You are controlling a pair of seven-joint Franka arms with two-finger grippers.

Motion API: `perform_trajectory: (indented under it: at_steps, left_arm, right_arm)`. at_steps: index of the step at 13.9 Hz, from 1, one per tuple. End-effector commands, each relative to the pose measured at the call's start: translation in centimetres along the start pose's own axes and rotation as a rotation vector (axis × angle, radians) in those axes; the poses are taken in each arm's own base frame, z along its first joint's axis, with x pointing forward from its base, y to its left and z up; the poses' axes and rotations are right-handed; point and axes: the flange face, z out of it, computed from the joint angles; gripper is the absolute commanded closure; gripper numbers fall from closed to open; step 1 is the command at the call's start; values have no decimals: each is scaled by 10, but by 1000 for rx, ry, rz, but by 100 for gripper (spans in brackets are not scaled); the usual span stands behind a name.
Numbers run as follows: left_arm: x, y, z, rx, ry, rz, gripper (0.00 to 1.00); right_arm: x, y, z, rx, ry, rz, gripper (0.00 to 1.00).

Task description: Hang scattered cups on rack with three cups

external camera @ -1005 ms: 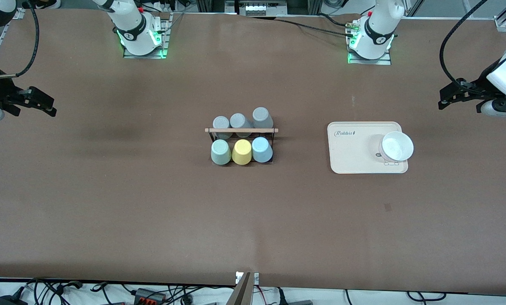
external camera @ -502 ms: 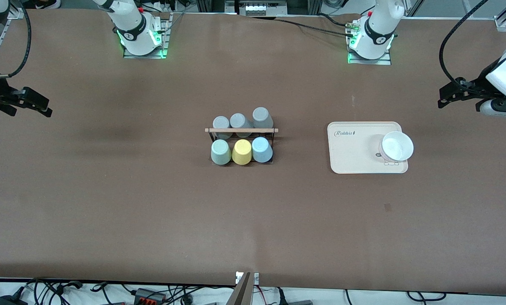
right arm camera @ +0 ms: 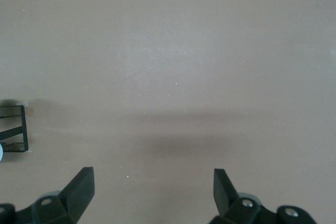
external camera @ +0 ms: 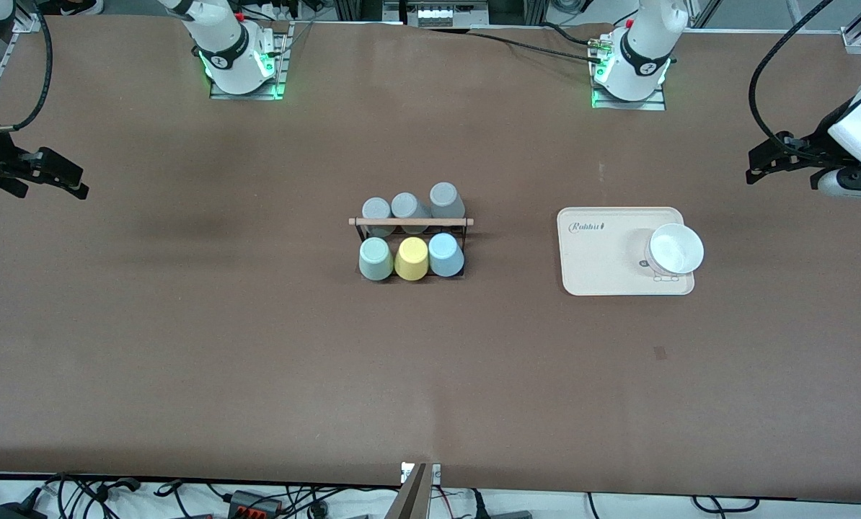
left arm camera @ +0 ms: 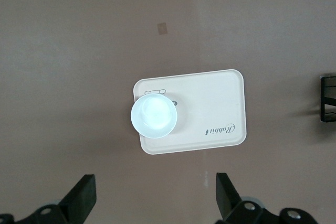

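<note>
Table [external camera: 257, 346]: the brown top carries everything you need; both arms are drawn out to its ends and nothing is held.
Beige tray [external camera: 603, 270]: it lies below and just ahead of your left gripper, toward the left arm's end, with a white bowl [external camera: 676, 249] on it. Neither belongs to this task.
Rack [external camera: 410, 223]: it stands mid-table, well apart from both grippers, its wooden rod running across the top of the black wire frame.
Grey cups [external camera: 406, 205]: three of them sit on the rack's row farther from the front camera.
Scattered cups: the mint green cup [external camera: 375, 259] and the light blue cup [external camera: 445, 254] sit upside down on the rack's nearer row, with the yellow cup [external camera: 412, 258] between them.
Left gripper [left arm camera: 156, 199]: fingers spread wide, empty, hovering over bare table beside the tray.
Right gripper [right arm camera: 153, 191]: fingers spread wide, empty, over bare table at the right arm's end, the rack's edge just in its wrist view.
Step in hand: by my reading the hanging looks finished, with every peg filled and no cup loose on the table.
Next move: you likely need only park both arms; check that the nearer-row cups sit squarely on their pegs.
</note>
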Motion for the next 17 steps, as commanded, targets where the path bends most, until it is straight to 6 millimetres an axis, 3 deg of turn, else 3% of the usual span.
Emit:
perform_trajectory:
  at_steps: [1, 5, 17]
  left_arm:
    - [-5, -3, -9, 6, 0, 10, 0]
    - [-5, -3, -9, 6, 0, 11, 0]
    - [-5, -3, -9, 6, 0, 10, 0]
  right_arm:
    - [-6, -2, -5, 4, 9, -8, 0]
    - [-10, -7, -12, 4, 20, -18, 0]
    - [-12, -9, -10, 2, -5, -35, 0]
